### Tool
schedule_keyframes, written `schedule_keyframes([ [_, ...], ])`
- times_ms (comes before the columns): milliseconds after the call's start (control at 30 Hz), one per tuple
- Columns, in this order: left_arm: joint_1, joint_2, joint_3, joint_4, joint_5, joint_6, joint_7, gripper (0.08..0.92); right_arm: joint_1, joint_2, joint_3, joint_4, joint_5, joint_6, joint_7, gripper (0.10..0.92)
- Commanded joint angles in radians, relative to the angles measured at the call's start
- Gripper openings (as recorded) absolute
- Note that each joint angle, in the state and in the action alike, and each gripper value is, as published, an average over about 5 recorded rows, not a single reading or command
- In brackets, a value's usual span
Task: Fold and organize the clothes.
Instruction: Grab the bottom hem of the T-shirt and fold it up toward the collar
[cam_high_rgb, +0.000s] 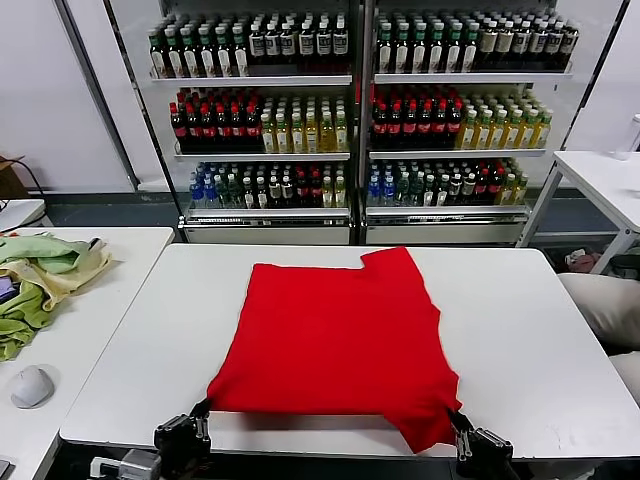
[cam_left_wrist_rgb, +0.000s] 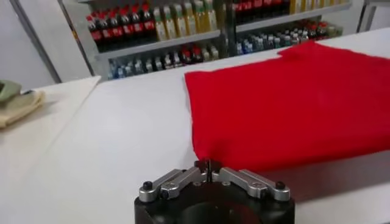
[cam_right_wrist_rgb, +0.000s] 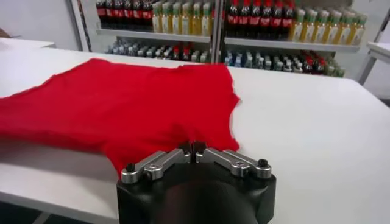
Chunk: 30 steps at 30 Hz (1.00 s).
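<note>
Currently I log one red T-shirt (cam_high_rgb: 335, 335) with its near edge lifted off the white surface (cam_high_rgb: 520, 330); left end effector (cam_high_rgb: 203, 412) pinching its near-left corner, right end effector (cam_high_rgb: 456, 422) pinching its near-right corner.

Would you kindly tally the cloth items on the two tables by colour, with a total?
Red: 1, the T-shirt on the middle table
Pale green: 1, a cloth on the side table
Pale yellow: 1, a cloth beside it
Total: 3
</note>
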Motion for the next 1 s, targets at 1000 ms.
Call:
schedule_keyframes([
  [1000, -0.701, -0.136, 0.206, 0.553, -0.07, 0.031, 0.279, 0.085, 0.461, 0.075, -0.195, -0.284, -0.038, -0.162, 0.115, 0.113],
])
